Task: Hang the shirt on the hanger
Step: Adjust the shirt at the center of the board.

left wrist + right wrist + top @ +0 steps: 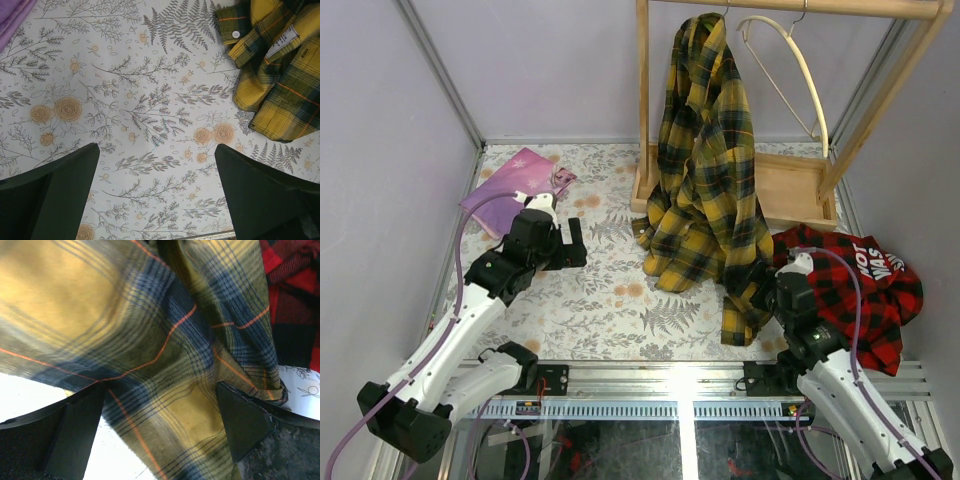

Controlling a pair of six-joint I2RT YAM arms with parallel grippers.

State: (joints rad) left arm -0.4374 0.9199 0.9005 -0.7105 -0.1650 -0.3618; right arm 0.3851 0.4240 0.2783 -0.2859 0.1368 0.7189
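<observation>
The yellow-and-black plaid shirt (705,170) hangs from the wooden rail at the back, and its lower folds rest on the floral table. The hanger is hidden under the shirt's collar. My right gripper (765,290) is low against the shirt's dangling hem. In the right wrist view the shirt cloth (125,315) drapes across the wide gap of that gripper (160,390), which stands open and is not pinching it. My left gripper (575,243) is open over bare tablecloth (157,150), with a shirt cuff (280,75) off to its upper right.
A wooden rack (643,100) with a base tray stands at the back, and a cream curved hanger (800,60) hangs beside the shirt. A red-and-black plaid garment (865,290) (290,290) lies at right, by the right arm. A purple cloth (510,190) (10,15) lies at back left.
</observation>
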